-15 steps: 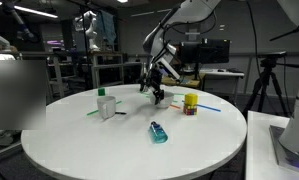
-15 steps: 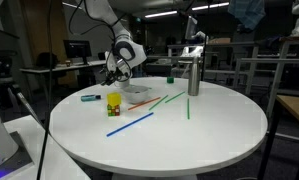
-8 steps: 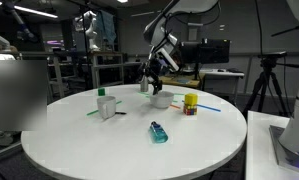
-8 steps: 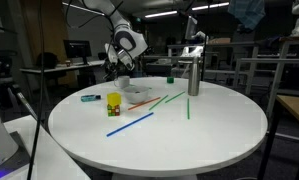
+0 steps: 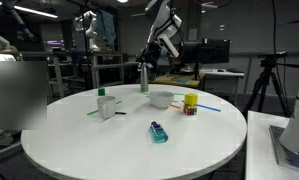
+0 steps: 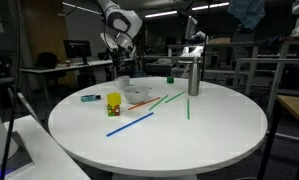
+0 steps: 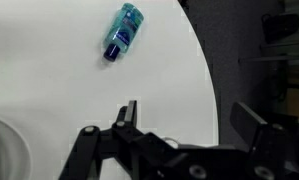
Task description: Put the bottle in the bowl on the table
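- The gripper (image 7: 187, 114) comes in from the bottom of the wrist view. Its two fingers stand wide apart with nothing between them, only the table edge and the dark floor behind.
- In an exterior view the arm (image 5: 165, 30) reaches down from the upper middle of the frame. Its lower end is dark against a cluttered background, so I can't pick out the fingers there.
- The bottle (image 7: 122, 32) lies on its side on the table (image 7: 69, 85), in the upper middle of the wrist view with its darker top pointing down-left.
- In both exterior views the bottle (image 5: 157, 131) (image 6: 90, 98) lies flat on the white top, well apart from the bowl (image 5: 161, 99). In the second it is only a small teal smear at the left of the table.
- The wrist view cuts the bowl (image 7: 1, 150) down to a curved sliver at the lower left corner.
- From these low angles I can see only part of the inside of the bowl (image 6: 139, 92).
- A yellow cube (image 5: 190, 103) stands just beside the bowl.
- A tall grey bottle (image 6: 193, 75) stands at the far side of the table.
- Thin coloured sticks (image 6: 130, 123) lie scattered across the table (blue and green; too fine to say what they are).
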Controlling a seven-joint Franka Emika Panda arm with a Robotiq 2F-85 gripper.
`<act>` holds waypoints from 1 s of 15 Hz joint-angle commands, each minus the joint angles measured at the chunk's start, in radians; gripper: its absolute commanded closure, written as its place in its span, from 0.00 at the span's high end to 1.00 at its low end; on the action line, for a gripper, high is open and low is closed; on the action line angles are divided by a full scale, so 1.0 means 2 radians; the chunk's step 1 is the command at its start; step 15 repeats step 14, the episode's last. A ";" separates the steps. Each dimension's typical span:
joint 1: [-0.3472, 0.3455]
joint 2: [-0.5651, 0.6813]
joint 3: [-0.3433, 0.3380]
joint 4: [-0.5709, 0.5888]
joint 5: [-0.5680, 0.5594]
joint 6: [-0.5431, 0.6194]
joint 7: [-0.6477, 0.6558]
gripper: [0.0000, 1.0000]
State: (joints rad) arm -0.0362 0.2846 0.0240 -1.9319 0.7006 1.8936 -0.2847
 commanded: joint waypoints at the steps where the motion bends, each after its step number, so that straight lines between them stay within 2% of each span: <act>1: 0.013 -0.054 0.001 -0.045 -0.030 0.054 0.015 1.00; 2: 0.005 -0.022 0.003 -0.015 -0.016 0.027 0.004 1.00; 15: 0.005 -0.020 0.005 -0.018 -0.017 0.030 0.003 1.00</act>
